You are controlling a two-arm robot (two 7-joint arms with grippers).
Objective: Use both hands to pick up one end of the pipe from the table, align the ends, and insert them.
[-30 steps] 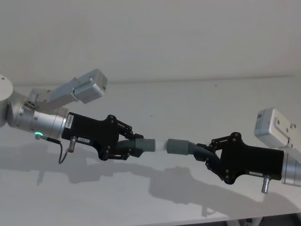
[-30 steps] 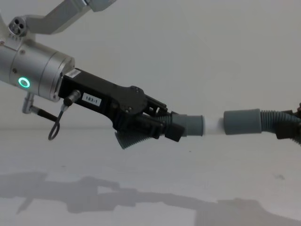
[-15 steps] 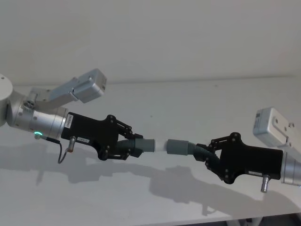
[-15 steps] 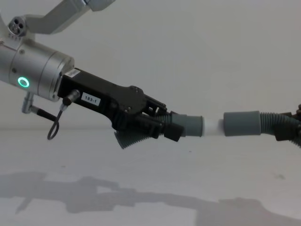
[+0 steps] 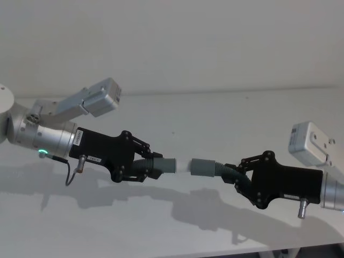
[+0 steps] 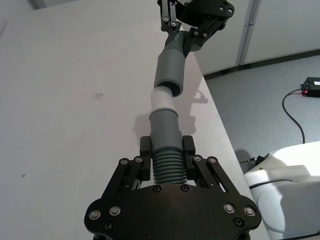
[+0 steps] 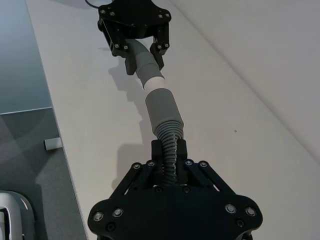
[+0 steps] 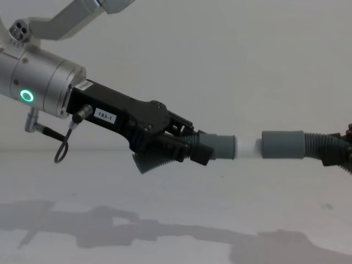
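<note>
Matt white bench [image 5: 226, 118] beneath two hose pieces of dull grey, rubbery-looking plastic: the left hose piece [image 8: 217, 146] ends in a smooth cuff with a paler white tip [image 8: 247, 147], and the right hose piece [image 8: 308, 145] shows a ribbed middle behind its smooth cuff. The left gripper [image 5: 153, 165] and right gripper [image 5: 236, 174] are matt black, screw-studded plastic or metal; the left wrist [image 8: 41, 82] is brushed silver metal.

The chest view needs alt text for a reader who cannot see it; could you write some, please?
Two grippers hold two hose pieces end to end above the table: the left gripper clamps one hose, whose white tip meets the grey cuff of the other, which runs to the right gripper at the edge.
</note>
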